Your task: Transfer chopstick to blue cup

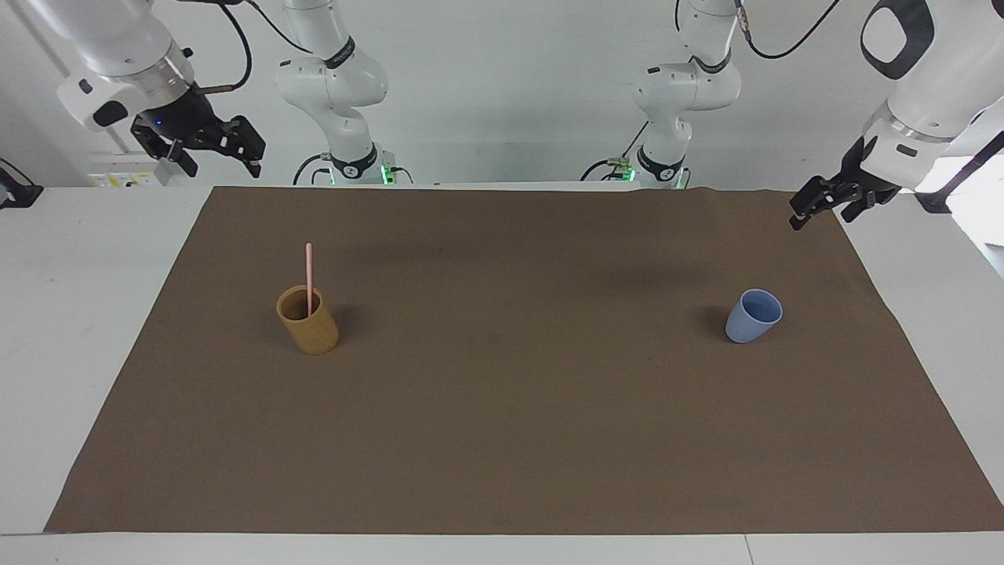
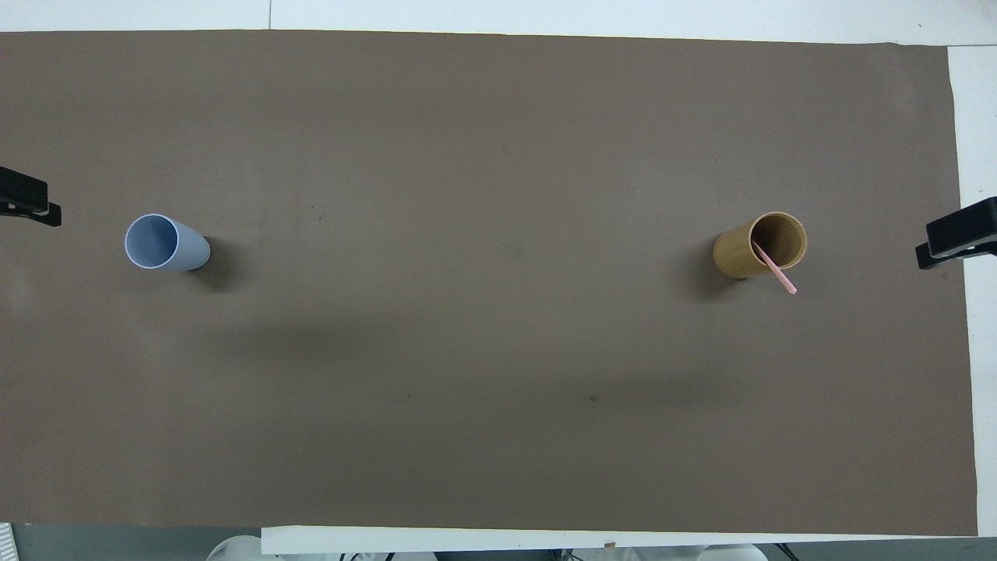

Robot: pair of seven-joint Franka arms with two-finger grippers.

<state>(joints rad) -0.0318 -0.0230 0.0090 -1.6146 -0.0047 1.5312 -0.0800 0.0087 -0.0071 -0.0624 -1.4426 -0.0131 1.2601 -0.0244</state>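
Pink, thin and light, the chopstick (image 1: pixel 309 276) stood at twelve o'clock in the tan cup (image 1: pixel 308 320); with the left gripper (image 1: pixel 831 202) and right gripper (image 1: pixel 205 149) both open, I judged its exposed top the place to pinch.

A white worktop (image 1: pixel 78 314) carries a large brown mat (image 1: pixel 518 431) that covers nearly all of it, leaving bare white strips at the edges. Two cups stand upright on the mat, well apart and about equally near the robots. The tan cup (image 1: pixel 308 320) is toward the right arm's end, with a pink chopstick (image 1: pixel 309 276) standing in it, leaning on the rim. The blue cup (image 1: pixel 753 316) is toward the left arm's end, open mouth up. The mat between the cups is flat; its edge nearest the robots ripples slightly.
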